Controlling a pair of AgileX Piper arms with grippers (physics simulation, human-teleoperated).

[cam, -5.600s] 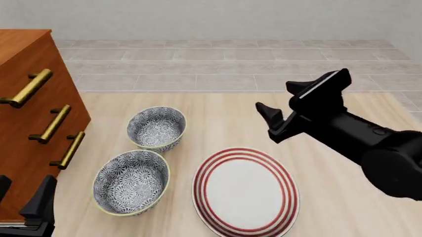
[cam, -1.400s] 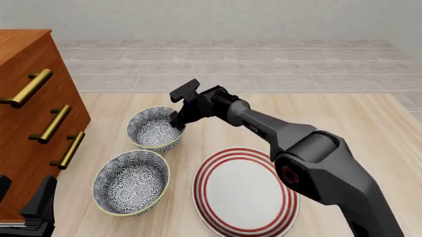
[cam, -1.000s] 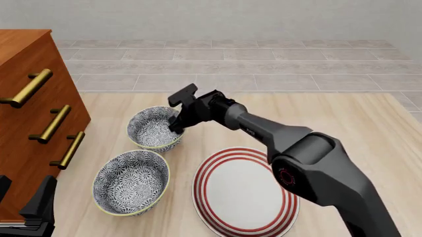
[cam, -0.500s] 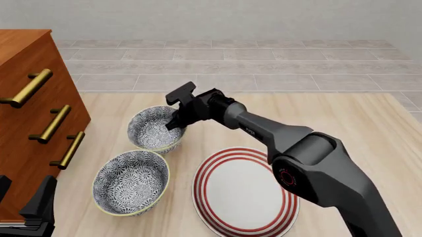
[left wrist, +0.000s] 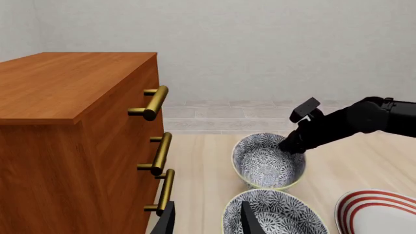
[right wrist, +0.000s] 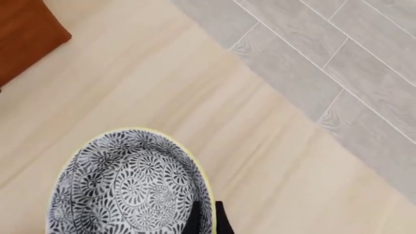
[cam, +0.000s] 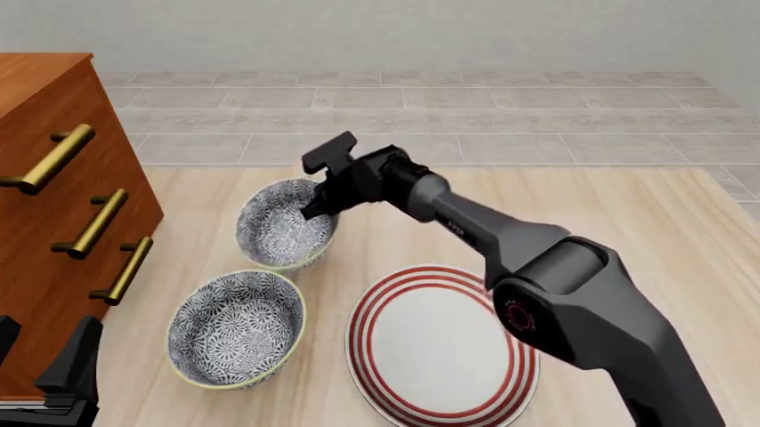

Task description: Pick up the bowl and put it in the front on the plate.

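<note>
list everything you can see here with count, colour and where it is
bowls: 2, dark blue-grey and white floral, cream rims; the far one is tilted with its rim pinched by the right tool, the near one sits on the table left of the plate
plate: 1, white with red rings, on the table at the near middle
dresser: 1, reddish-brown wood with three brass handles, at the left
table: 1, light wood, under everything
floor: grey tiles, beyond the table
right tool: 1, black, shut on the far bowl's rim
left tool: 1, black, open, low at the near left by the dresser
</note>
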